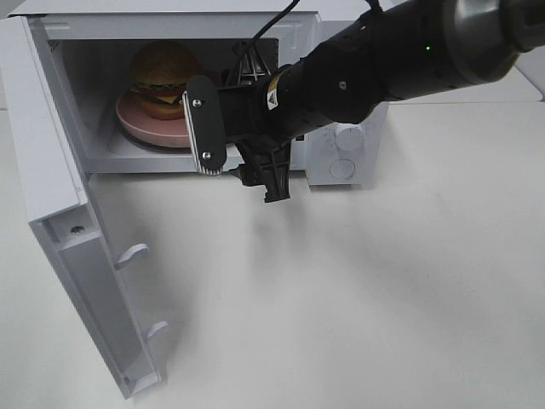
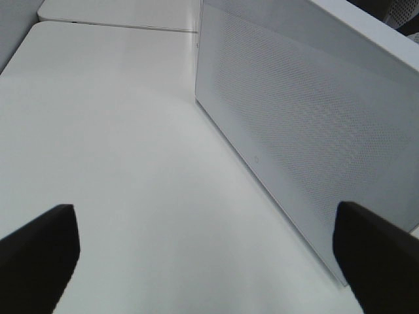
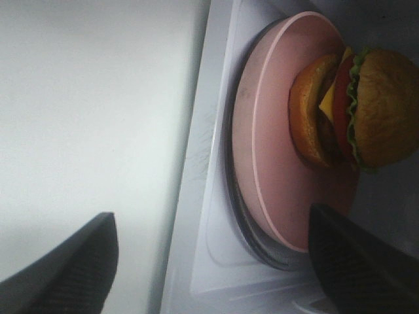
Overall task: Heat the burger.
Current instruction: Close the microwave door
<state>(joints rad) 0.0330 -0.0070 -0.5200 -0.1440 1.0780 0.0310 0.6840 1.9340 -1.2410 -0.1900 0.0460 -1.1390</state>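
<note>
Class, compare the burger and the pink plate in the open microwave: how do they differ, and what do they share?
Shape: the burger is tall, domed and layered; the plate is flat and shallow. Colour: the burger mixes brown, green, red and yellow; the plate is plain pink. Size: the plate is wider than the burger resting on it. Both are round and sit inside the microwave.

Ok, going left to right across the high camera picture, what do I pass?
Open microwave door → burger on its pink plate inside the oven → right gripper, open, in front of the opening → control panel.
</note>
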